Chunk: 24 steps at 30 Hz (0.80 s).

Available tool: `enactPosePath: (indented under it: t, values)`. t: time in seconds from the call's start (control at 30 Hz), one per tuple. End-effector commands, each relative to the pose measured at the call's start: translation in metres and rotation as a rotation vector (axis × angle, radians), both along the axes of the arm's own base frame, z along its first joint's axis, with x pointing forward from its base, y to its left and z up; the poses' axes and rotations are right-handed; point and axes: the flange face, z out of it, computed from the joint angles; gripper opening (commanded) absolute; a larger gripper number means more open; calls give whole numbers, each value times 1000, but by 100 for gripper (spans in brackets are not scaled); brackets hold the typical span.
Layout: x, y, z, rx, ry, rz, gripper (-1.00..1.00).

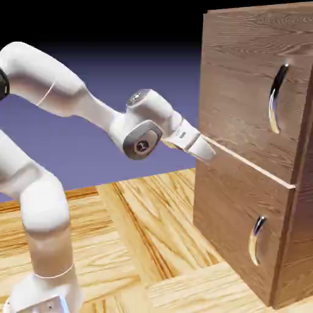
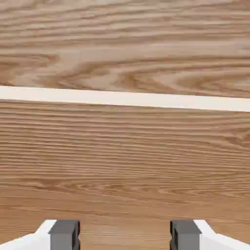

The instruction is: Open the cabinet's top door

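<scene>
Below the cabinet's (image 1: 244, 214) pale seam (image 2: 125, 99), in your hand view: one gripper (image 2: 125, 235), fingers wide apart, nothing between them.

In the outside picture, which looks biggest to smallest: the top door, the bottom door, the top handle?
1. Top door
2. Bottom door
3. Top handle, much smaller than both doors

Two cabinet doors (image 1: 244, 98), two curved handles (image 1: 278, 98), one cabinet (image 1: 299, 244), one robot arm (image 1: 147, 125) and two gripper fingertips (image 2: 64, 235) are being seen above one wooden floor (image 1: 134, 238).
</scene>
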Motion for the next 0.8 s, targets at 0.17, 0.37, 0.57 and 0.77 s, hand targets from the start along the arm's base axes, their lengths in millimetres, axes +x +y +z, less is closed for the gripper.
enactPosePath:
  t: [0.17,0.37,0.57,0.77]
  values:
    - [-9,0,55,-310,-138,269,0]
    - [-25,-10,103,-639,-270,485,0]
    - [-41,-29,141,-981,-382,649,0]
    - [-56,-58,167,-1331,-460,764,0]
